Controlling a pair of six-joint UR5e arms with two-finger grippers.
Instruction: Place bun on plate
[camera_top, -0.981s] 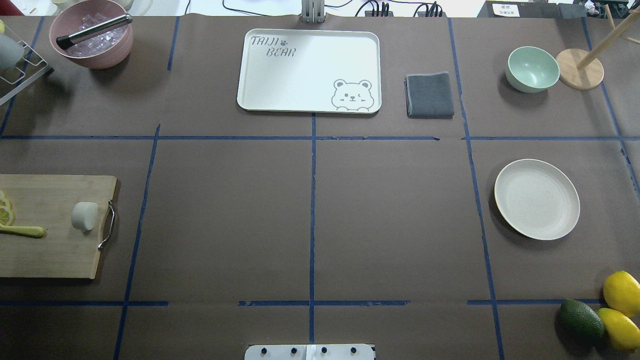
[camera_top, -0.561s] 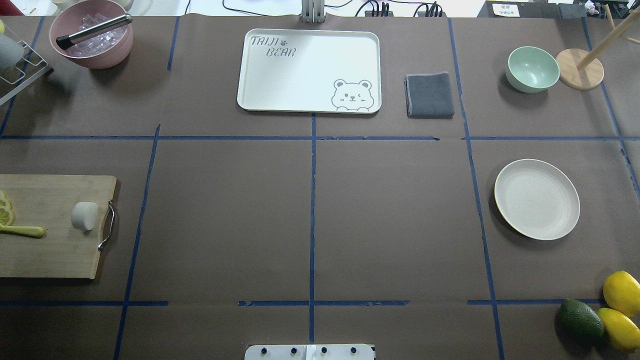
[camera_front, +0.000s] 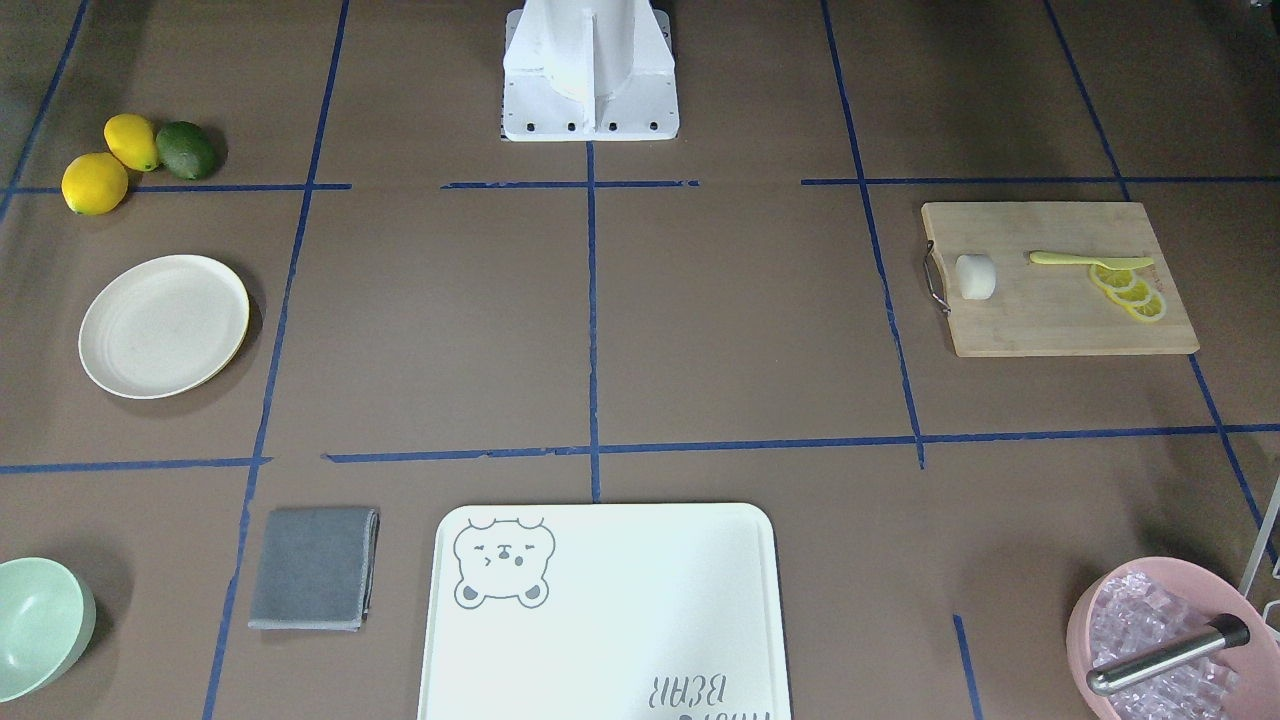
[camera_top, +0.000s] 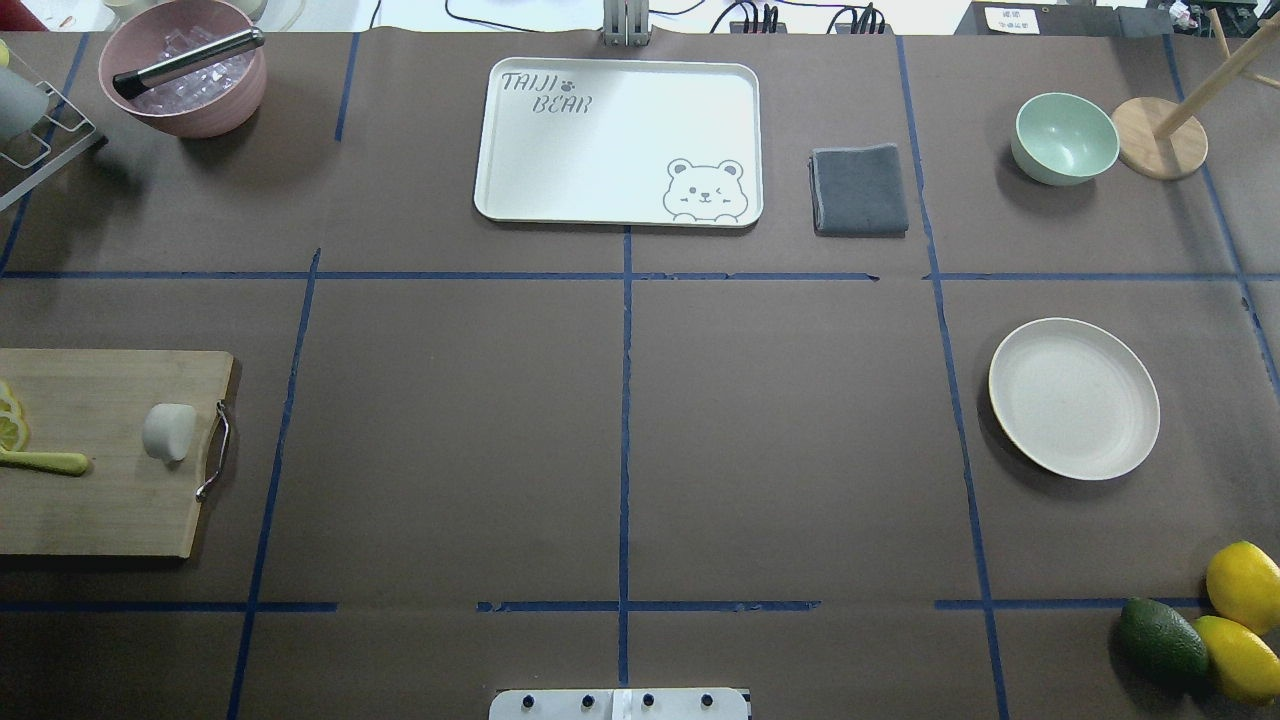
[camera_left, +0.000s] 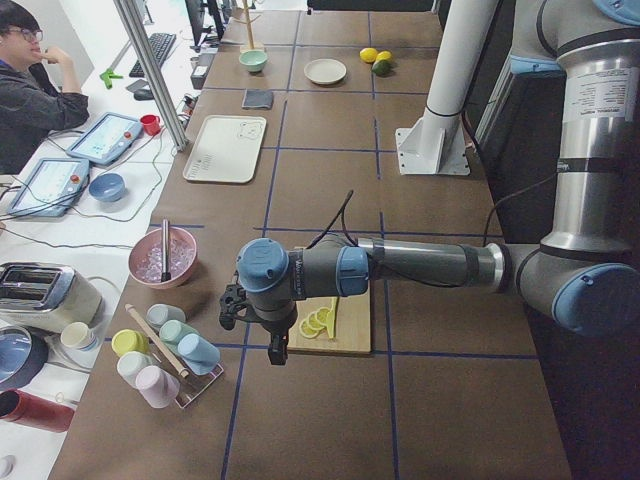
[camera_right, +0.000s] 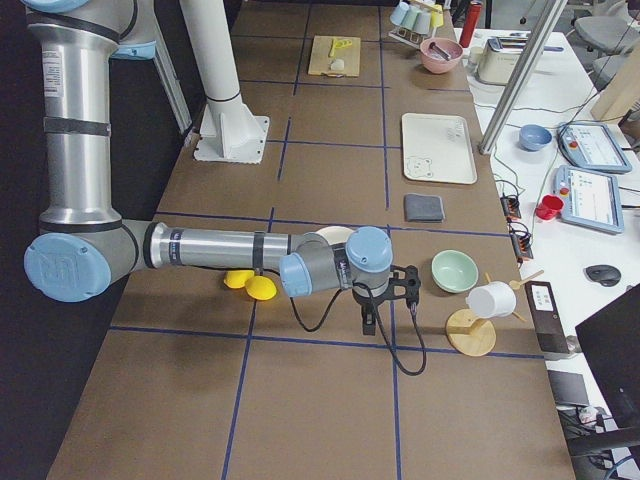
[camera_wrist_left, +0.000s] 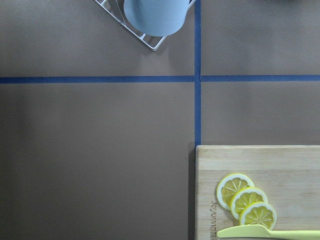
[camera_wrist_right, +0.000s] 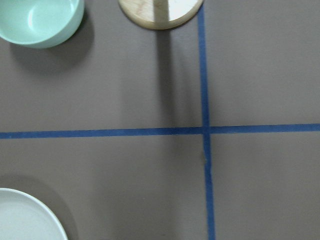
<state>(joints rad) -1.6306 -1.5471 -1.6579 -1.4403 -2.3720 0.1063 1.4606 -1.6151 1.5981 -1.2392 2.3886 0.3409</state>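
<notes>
The small white rounded bun, lying on the wooden cutting board by the desk's left edge, well apart from the round cream plate, is best taken from above, gently, by the left tool, whose opening cannot be told

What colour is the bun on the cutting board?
Plain white. The bun shows best in the exterior front-facing view.
</notes>
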